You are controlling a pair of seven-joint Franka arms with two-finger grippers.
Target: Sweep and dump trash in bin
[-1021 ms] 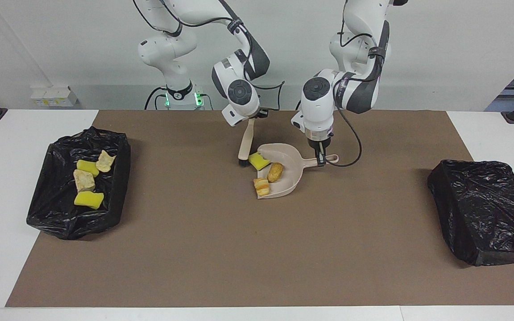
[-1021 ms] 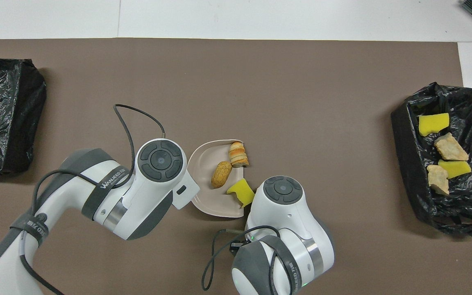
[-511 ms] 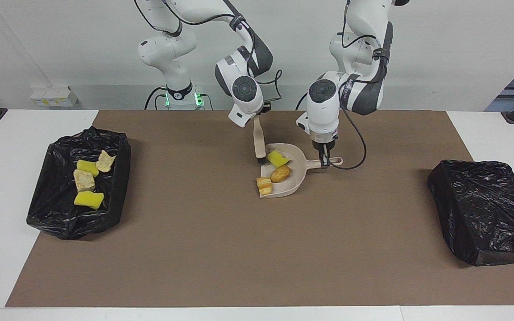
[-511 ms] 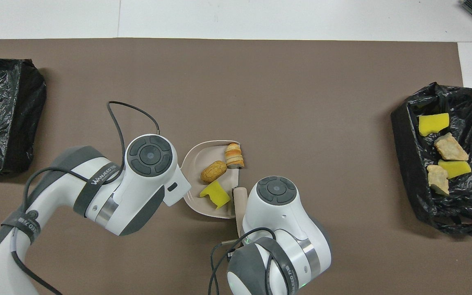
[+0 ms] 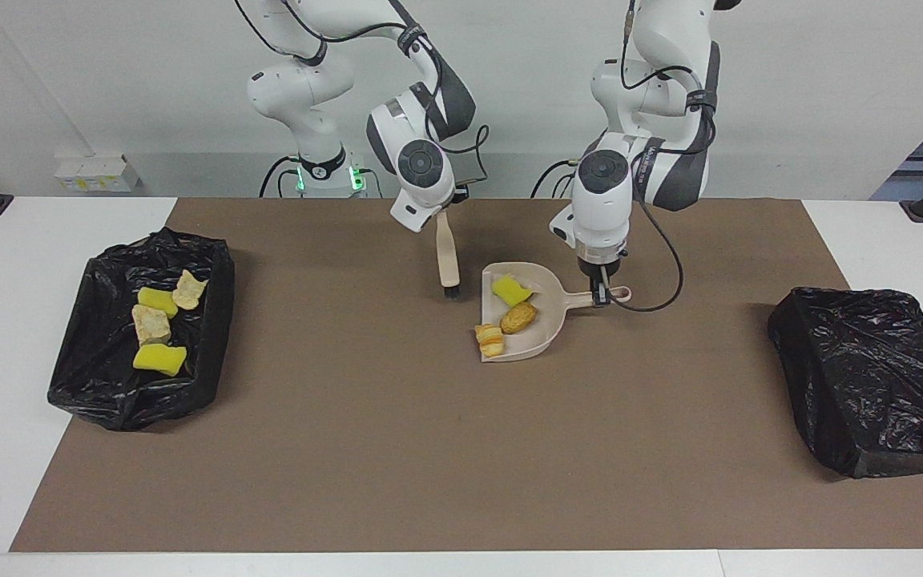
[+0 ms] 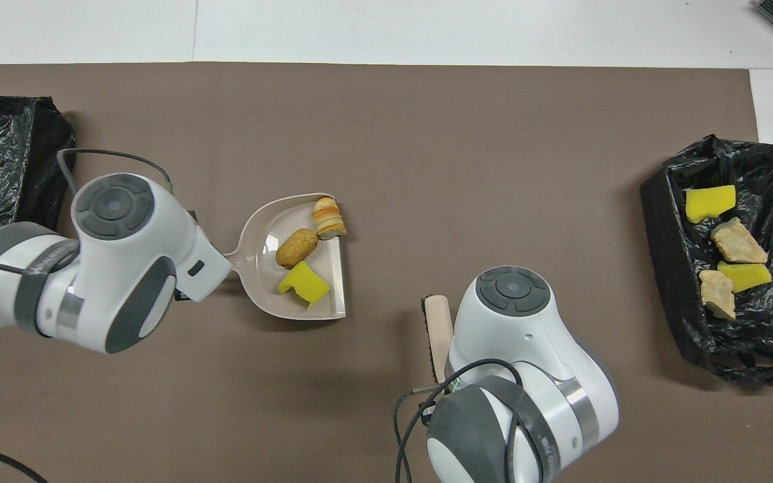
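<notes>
The beige plastic dustpan (image 5: 538, 316) is held mid-frame in the facing view, above the brown mat of the worktop (image 5: 429, 449). It carries three bits of trash: a yellow sponge wedge (image 5: 510, 290), a tan bread-like chunk (image 5: 518, 317) and a striped roll piece (image 5: 490, 340) perched at its open lip. These look light and soft, so I'd expect them to slide or tumble if the pan tips early (the roll especially). The stiff handle is the place to hold, and the left hand (image 5: 601, 296) is clamped on it. The right hand (image 5: 445, 215), upper centre of the frame, is closed on the beige hand brush (image 5: 449, 258), whose bristles hang beside the pan's mouth.

At the frame's left edge the open black-lined bin (image 5: 101, 385) already holds four pieces. A second black bag-covered bin (image 5: 870, 377) lies at the right edge. Nothing stands between the pan and either bin.
</notes>
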